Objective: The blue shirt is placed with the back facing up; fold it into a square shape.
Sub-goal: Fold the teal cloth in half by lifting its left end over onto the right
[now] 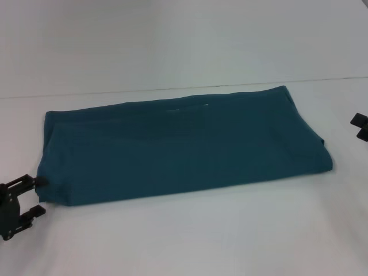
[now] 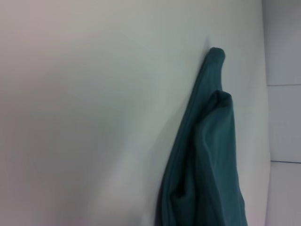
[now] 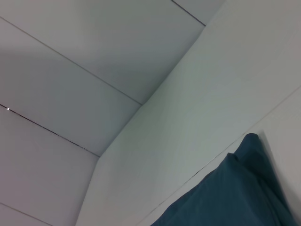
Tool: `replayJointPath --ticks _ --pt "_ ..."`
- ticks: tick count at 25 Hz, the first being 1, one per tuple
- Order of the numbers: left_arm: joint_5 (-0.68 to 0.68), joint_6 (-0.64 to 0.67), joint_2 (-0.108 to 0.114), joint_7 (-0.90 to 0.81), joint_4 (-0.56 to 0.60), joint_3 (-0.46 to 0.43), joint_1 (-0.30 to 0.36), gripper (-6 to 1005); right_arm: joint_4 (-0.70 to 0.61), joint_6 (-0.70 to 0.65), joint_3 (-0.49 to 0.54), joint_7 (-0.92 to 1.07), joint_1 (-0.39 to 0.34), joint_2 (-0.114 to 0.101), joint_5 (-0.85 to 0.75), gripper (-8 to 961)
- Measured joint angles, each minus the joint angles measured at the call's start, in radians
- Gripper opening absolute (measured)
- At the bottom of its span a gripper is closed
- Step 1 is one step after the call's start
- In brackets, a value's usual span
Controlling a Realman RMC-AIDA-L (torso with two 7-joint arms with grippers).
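The blue shirt (image 1: 184, 144) lies flat on the white table (image 1: 201, 241), folded into a long band that runs left to right, plain side up. My left gripper (image 1: 38, 196) sits at the band's near left corner, open, its upper finger touching the cloth edge. The left wrist view shows this end of the shirt (image 2: 211, 155) as bunched layered folds. My right gripper (image 1: 359, 127) is at the frame's right edge, a little off the shirt's right end, with two dark fingertips apart and nothing between them. A corner of the shirt (image 3: 235, 197) appears in the right wrist view.
A white wall (image 1: 172, 40) rises behind the table's far edge, well behind the shirt. Bare tabletop stretches in front of the shirt and to either side.
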Motion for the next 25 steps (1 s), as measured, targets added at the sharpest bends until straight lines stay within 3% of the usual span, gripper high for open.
replayJointPath --ticks 25 --pt "0.013 -0.125 0.021 0.009 -0.109 0.027 -0.105 702 0.0 -0.007 0.004 -0.001 -0.021 0.003 -0.001 640"
